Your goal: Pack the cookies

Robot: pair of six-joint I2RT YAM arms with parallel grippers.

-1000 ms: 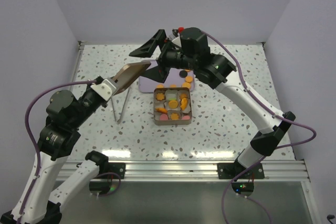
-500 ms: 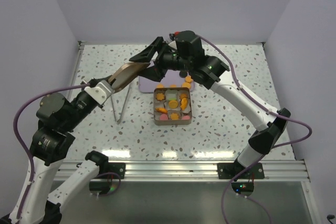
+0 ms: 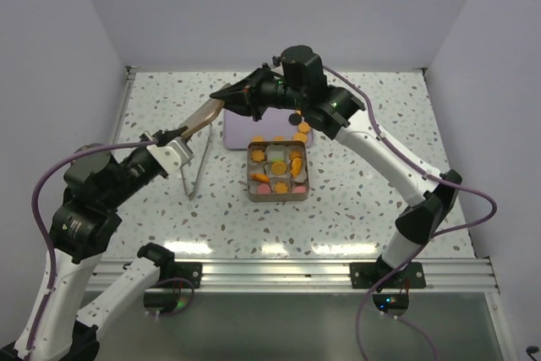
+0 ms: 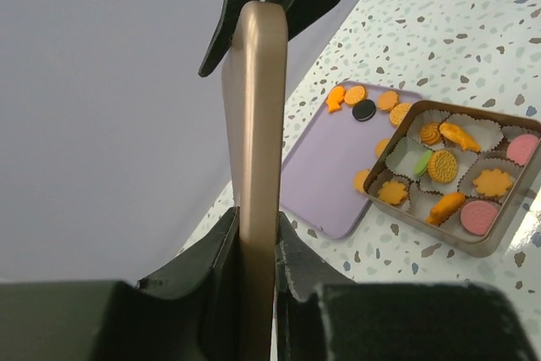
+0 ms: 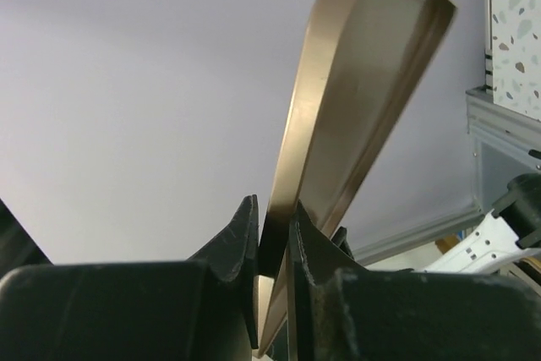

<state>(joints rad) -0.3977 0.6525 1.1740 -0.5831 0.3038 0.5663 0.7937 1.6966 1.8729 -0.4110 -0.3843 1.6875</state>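
Note:
A bronze tin lid (image 3: 204, 115) is held edge-up above the table's left middle. My left gripper (image 3: 181, 132) is shut on its near end (image 4: 258, 243). My right gripper (image 3: 230, 94) pinches the far rim of the lid (image 5: 363, 82) between its fingers (image 5: 272, 226). The square metal tin (image 3: 250, 177) sits at the centre with cookies (image 3: 276, 170) in its paper cups: orange, pink and green ones (image 4: 442, 166). More cookies (image 3: 299, 130), among them a black one (image 4: 364, 110), lie on the purple tray (image 3: 238, 135) behind the tin.
A pair of thin metal tongs lies on the table left of the tin. An aluminium rail (image 3: 287, 272) runs along the near edge by the arm bases. Plain walls close in the left, back and right.
My right gripper has closed its wide-open jaws on the rim at the lid's far end. The left arm has turned the lid more edge-on.

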